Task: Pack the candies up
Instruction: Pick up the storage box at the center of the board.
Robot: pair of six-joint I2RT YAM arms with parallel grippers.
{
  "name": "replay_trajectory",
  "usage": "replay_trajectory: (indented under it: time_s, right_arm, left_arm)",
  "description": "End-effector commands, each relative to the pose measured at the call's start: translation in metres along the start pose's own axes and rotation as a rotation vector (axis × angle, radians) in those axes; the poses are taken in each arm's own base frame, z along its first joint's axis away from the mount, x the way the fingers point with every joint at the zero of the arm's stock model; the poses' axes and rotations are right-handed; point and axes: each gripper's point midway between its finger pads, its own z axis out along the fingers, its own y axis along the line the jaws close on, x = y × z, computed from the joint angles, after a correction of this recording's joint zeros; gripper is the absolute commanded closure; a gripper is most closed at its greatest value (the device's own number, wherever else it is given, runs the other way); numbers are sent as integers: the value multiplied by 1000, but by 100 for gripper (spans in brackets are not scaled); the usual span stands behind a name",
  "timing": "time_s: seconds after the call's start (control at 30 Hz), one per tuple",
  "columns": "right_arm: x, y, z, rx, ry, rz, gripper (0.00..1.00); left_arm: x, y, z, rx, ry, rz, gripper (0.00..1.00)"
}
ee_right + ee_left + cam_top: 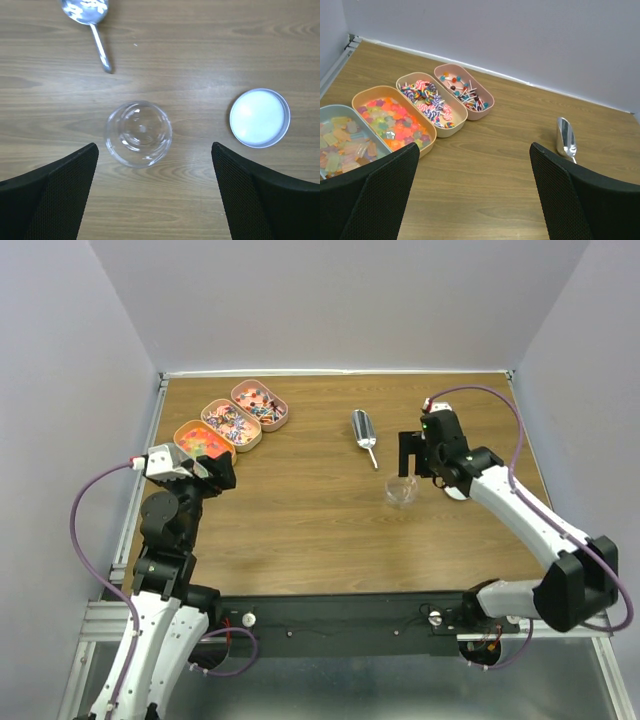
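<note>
The small loose candies (395,125) all lie in a row of four shallow oval tins at the far left of the brown wooden bench (300,530). None are in the clear round glass jar (138,132). A light-blue tin (340,106) nearest the left arm holds pale pastel pieces. Touching it is an orange tin (376,87) of bright orange, pink and yellow gummies. Beside that is a beige tin (463,116) of swirled lollipops, then a pink tin (489,102) of small round lollipops on white sticks. The left pincer (473,150) hangs over the near end of this row, its two black fingers wide apart and holding nothing. A silver metal scoop (362,427) lies on the bare wood near the middle of the bench, well apart from the tins, its handle pointing towards the jar. The jar stands upright and open-mouthed below the right pincer (154,147), whose fingers stand spread open above its rim. A round white lid with a metal rim (259,118) lies flat just beside the jar, apart from it, on the side away from the tins.
</note>
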Motion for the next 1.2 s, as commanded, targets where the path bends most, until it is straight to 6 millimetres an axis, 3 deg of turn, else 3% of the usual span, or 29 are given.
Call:
replay_trajectory:
  time_s: [0.0,0.17,0.3,0.53,0.63,0.73,0.87,0.93,1.17]
  right_arm:
    - [-23,16,-36,-132,-79,-7,0]
    - [-21,21,-55,-206,-114,-25,0]
    - [-11,28,-60,-268,-109,-31,0]
    - [1,37,-60,-337,-113,-57,0]
    - [6,44,-60,-382,-104,-66,0]
    - [6,47,-64,-406,-113,-68,0]
    - [6,50,-73,-442,-141,-67,0]
    - [6,50,-75,-446,-155,-67,0]
    - [7,49,-82,-461,-183,-70,0]
  left_arm:
    - [11,4,12,-34,46,9,1]
    - [23,8,34,-94,154,26,2]
    - [45,26,47,-210,258,40,4]
    - [92,89,62,-469,420,32,5]
    - [98,119,59,-577,444,-3,9]
    - [89,164,42,-732,405,-41,12]
    - [84,210,27,-844,390,-70,16]
    - [93,220,29,-857,425,-92,17]
    - [114,249,40,-880,478,-132,35]
